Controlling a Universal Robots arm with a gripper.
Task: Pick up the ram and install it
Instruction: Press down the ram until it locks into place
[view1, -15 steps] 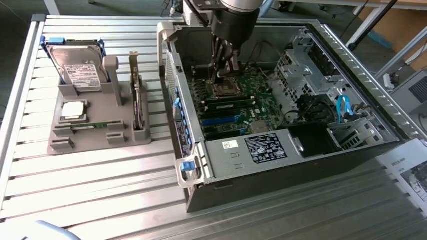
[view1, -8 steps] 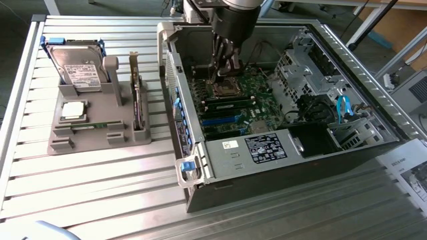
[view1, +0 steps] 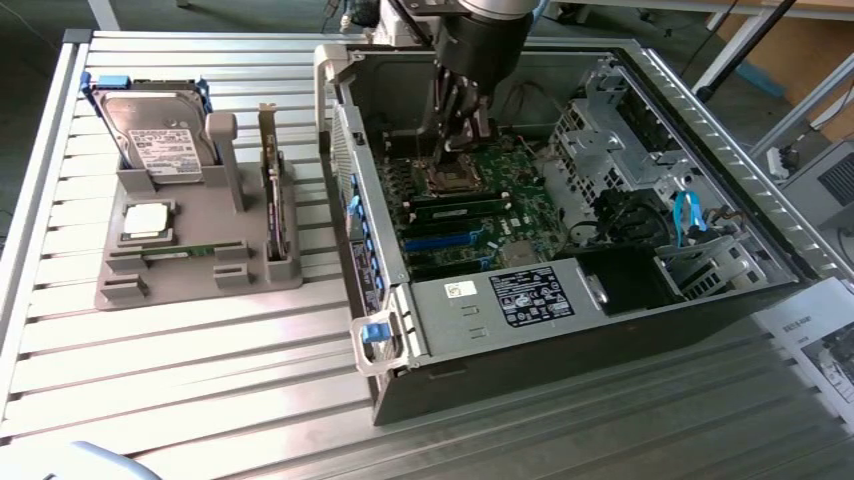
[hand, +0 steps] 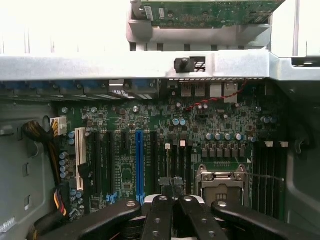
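My gripper (view1: 461, 140) hangs inside the open steel computer case (view1: 747, 200), black fingers (hand: 160, 215) pressed fully together with nothing between them, just above the green motherboard (view1: 487, 195) beside the square metal processor socket (hand: 220, 180). The ram (view1: 180, 251), a slim green stick, stands on edge in the grey plastic holder (view1: 200, 285) on the slatted aluminium table (view1: 200, 400).

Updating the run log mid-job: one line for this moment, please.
gripper: shut, inside computer case above motherboard | ram: in gray holder beside case
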